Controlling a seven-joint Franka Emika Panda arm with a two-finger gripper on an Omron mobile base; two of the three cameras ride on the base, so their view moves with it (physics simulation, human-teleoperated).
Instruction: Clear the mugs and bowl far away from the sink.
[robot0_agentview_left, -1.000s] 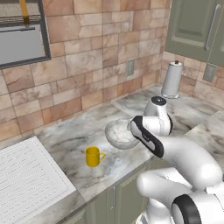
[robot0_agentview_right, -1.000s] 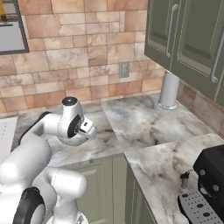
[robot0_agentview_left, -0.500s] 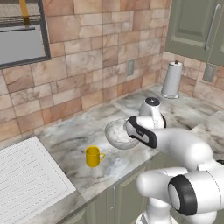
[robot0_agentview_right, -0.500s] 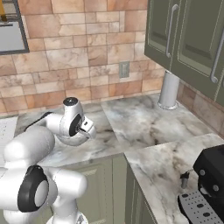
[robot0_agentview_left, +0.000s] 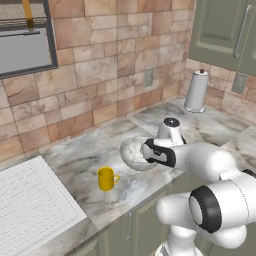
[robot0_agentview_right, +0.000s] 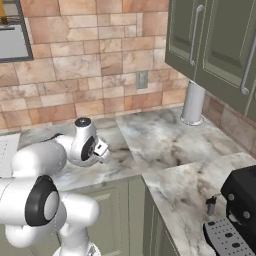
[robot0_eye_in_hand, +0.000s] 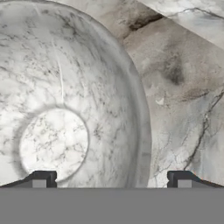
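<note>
Over the last second our arm has swung lower and closer over the bowl (robot0_agentview_left: 132, 152), so that the gripper (robot0_eye_in_hand: 111, 179), jaws spread wide and holding nothing, now straddles the bowl's near rim, which we read as lining up a rim grasp. The yellow mug (robot0_agentview_left: 106, 178) stands untouched near the sink (robot0_agentview_left: 35, 210); past the bowl the surface (robot0_agentview_right: 165, 135) lies open toward the corner, with the front edge close beside our elbow

The arm (robot0_agentview_left: 200, 162) hides part of the bowl (robot0_agentview_left: 132, 152).
</note>
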